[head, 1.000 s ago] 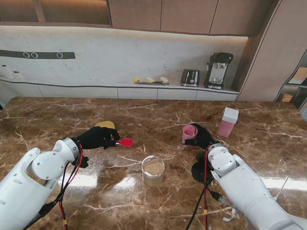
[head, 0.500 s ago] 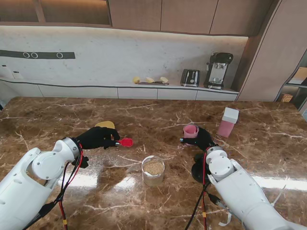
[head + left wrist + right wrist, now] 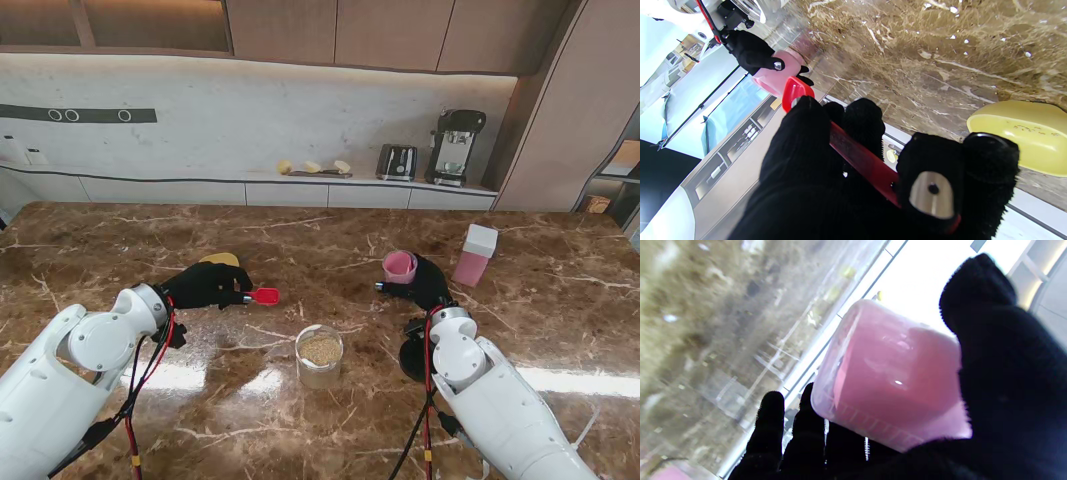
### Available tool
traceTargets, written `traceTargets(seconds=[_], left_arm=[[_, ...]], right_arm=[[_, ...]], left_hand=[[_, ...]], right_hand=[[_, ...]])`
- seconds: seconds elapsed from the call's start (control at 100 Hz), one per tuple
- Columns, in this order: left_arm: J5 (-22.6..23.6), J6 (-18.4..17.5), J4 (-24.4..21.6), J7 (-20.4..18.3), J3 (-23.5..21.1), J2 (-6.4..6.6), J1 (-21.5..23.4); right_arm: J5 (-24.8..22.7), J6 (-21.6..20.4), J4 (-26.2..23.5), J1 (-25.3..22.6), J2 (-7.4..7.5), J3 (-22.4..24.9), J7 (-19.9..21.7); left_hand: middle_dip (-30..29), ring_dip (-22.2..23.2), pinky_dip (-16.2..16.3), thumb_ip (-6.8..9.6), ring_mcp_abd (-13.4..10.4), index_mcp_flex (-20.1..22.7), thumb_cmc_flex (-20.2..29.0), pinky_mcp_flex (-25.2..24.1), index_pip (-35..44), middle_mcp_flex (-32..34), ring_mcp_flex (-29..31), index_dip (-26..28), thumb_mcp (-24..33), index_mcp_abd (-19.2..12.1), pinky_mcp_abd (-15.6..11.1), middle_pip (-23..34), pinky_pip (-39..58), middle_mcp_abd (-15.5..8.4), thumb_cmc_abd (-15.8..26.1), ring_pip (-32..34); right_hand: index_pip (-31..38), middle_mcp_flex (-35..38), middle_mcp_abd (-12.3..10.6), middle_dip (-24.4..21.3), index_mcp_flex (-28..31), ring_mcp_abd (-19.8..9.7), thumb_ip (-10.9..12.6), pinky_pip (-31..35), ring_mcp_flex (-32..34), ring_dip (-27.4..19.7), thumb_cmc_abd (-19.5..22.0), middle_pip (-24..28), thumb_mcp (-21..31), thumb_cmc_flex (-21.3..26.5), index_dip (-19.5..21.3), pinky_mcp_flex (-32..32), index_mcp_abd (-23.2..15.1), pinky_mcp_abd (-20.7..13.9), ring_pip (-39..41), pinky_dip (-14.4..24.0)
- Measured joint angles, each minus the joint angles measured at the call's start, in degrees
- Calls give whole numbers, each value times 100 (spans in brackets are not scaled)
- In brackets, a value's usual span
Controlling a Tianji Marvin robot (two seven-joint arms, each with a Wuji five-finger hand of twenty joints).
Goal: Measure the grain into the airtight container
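Note:
My left hand in its black glove is shut on a red measuring scoop, whose bowl points right over the table; the left wrist view shows the scoop's handle running between the fingers. My right hand is shut on a small pink cup, held off the table; the right wrist view shows the pink cup tilted in the glove. A clear round jar with grain in its bottom stands between the arms, nearer to me. A pink container with a white lid stands to the right.
A yellow bowl-like dish lies just beyond my left hand, also the yellow dish in the left wrist view. A toaster and a coffee machine stand on the far counter. The brown marble table top stretches around.
My right hand has lifted the pink cup and carried it slightly farther from me. The left hand and its scoop have stayed almost still.

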Motion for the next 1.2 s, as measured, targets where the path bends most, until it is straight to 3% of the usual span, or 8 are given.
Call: traceTargets(seconds=[0.08,0.32,0.41,0.62,0.72,0.87,1.2], left_arm=[[3,10,-73,-42,-14,7,19],[14,89,-410,-272,-49,52,117],[13,125,-489,-377,-40,72,126],[-78,385,-806,-875,-24,147,145],[-23,488,-906,-1035,39,193,112],[13,925,-1062,-1293,183,240,0],[316,1356,-1216,-1694,613,312,-471]], right_arm=[[-174,-56,-211,-108,23,49,-165],[-736,-108,-879,-504,108,189,-464],[-860,-96,-1086,-647,144,220,-472],[-1146,31,-1441,-916,199,235,-612],[-1188,36,-1527,-998,210,207,-677],[-1261,29,-1621,-1095,211,136,-771],[-1312,-165,-1673,-1158,214,109,-719]], left_hand=[[0,0,0,0,0,0,0,0,0,0,0,0,0,0,0,0,0,0,0,0],[0,0,0,0,0,0,0,0,0,0,0,0,-1,0,0,0,0,-1,0,0],[0,0,0,0,0,0,0,5,0,0,0,0,-1,0,0,0,0,-2,0,0],[0,-6,-155,0,-6,0,0,206,0,0,0,0,-1,0,-8,0,0,-2,0,0],[0,-33,-174,0,-10,0,0,278,0,47,1,0,-1,0,-8,0,0,-2,0,0],[-22,-76,-352,0,-30,0,17,366,0,49,1,-125,-2,51,-9,0,0,-2,0,0],[-88,-87,-488,0,-47,0,169,644,64,121,2,-344,-130,286,-8,45,0,-2,59,0]], right_hand=[[62,46,0,2,2,48,0,214,170,38,0,3,0,0,-235,130,0,59,83,154],[214,722,7,140,0,258,0,1399,1643,449,0,291,35,-16,-901,1228,13,421,943,635],[319,1058,11,203,0,300,0,2017,2234,726,28,371,93,-172,-1109,1685,67,492,1322,637],[495,1655,21,472,-1,420,0,3449,3038,1017,156,691,135,-316,-1267,2354,321,570,1986,77],[506,1707,23,486,-1,423,0,3590,3125,1021,180,729,135,-316,-1280,2439,383,570,2110,23],[555,1707,24,488,-1,423,0,3599,3124,1024,192,731,135,-316,-1322,2439,441,570,2120,-43],[559,1707,24,489,-1,423,0,3586,3120,1024,194,731,135,-316,-1328,2290,446,634,2111,-263]])
